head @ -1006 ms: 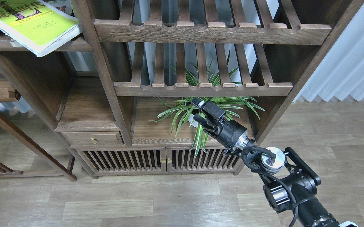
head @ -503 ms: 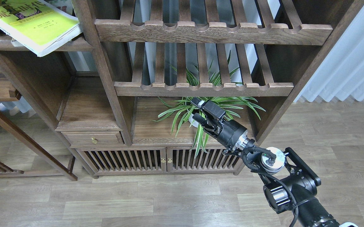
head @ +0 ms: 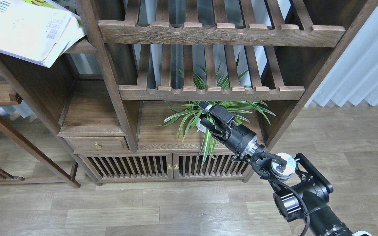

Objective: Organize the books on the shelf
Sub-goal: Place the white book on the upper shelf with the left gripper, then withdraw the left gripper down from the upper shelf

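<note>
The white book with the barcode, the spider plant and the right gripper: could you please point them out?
white book (head: 25,31): head view, on its cover.
spider plant (head: 184,114): head view, on its left leaves.
right gripper (head: 203,114): head view, midway between fingertips.

Matt white paper book (head: 25,29), grainy dark wood shelf (head: 80,47), matt black gripper (head: 205,115)

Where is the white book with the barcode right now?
In the head view's top-left corner, the white book overhangs the dark plank shelf, left of the slatted shelves.

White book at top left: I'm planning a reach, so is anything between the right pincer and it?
Yes. The shelf unit's wooden upright post stands between the right pincer and the white book.
</note>
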Available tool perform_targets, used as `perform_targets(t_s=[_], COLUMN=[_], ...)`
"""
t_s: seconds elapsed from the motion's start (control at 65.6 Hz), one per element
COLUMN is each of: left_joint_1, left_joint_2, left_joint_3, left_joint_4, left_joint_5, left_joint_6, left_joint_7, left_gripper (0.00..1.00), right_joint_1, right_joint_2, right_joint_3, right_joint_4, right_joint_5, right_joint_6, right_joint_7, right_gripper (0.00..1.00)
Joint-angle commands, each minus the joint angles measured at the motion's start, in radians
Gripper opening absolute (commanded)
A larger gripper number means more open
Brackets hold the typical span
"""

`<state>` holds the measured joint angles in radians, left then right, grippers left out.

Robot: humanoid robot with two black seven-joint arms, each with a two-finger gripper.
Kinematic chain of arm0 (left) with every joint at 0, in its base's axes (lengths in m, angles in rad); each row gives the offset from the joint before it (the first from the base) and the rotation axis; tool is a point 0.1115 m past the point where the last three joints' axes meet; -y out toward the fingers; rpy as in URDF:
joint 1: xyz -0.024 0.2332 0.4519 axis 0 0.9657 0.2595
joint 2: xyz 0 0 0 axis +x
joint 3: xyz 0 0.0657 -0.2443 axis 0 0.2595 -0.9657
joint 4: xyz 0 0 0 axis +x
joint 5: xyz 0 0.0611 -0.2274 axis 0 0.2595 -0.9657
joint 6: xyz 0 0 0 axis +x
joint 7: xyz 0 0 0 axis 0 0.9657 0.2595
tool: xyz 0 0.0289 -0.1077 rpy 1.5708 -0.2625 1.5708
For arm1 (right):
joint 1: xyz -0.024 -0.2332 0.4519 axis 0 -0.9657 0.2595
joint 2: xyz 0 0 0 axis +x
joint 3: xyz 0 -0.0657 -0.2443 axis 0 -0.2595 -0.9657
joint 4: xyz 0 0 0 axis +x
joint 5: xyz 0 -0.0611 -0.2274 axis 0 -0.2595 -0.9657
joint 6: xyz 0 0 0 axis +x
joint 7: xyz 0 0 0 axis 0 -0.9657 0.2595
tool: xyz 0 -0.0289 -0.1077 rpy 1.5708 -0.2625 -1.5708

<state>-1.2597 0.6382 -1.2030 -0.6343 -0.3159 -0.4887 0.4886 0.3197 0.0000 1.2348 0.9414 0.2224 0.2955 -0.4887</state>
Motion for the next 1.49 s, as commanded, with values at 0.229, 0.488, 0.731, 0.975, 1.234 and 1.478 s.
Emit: perform_targets(t_s=[0.229,0.488,0.731,0.975,1.234,1.478], left_joint_1=[0.075,0.077,0.049,0.028,0.089,0.252], left_joint_2=[0.023,0.009,-0.002,-0.092,-0.452,-0.638], left_joint_3=[0.005,0.013,0.003,0.014,0.01,0.013], left_joint_4=[-0.211,-0.387,-0.531,-0.574,-0.541,-0.487], left_joint_5=[0.0,0.003,0.003,0.038,0.216,0.33], left_joint_6=[0.0,0.0,0.0,0.0,0.0,0.0], left_joint_7=[0.0,0.0,0.0,0.0,0.0,0.0], left_gripper=[0.96,0.94,0.92,0.91,0.91,0.91], right_joint_1=[0.002,0.002,-0.005,-0.016,-0.039,-0.073], right_joint_2=[0.0,0.0,0.0,0.0,0.0,0.0], right_joint_3=[0.0,0.0,0.002,0.002,0.002,0.009], right_joint_4=[-0.006,-0.006,-0.003,-0.001,0.002,-0.007], right_joint_5=[-0.001,-0.001,-0.001,-0.001,-0.001,-0.001], right_joint_6=[-0.002,-0.004,0.001,0.001,0.002,0.005], right_joint_7=[0.0,0.0,0.0,0.0,0.0,0.0], right_gripper=[0.98,0.98,0.98,0.98,0.99,0.99])
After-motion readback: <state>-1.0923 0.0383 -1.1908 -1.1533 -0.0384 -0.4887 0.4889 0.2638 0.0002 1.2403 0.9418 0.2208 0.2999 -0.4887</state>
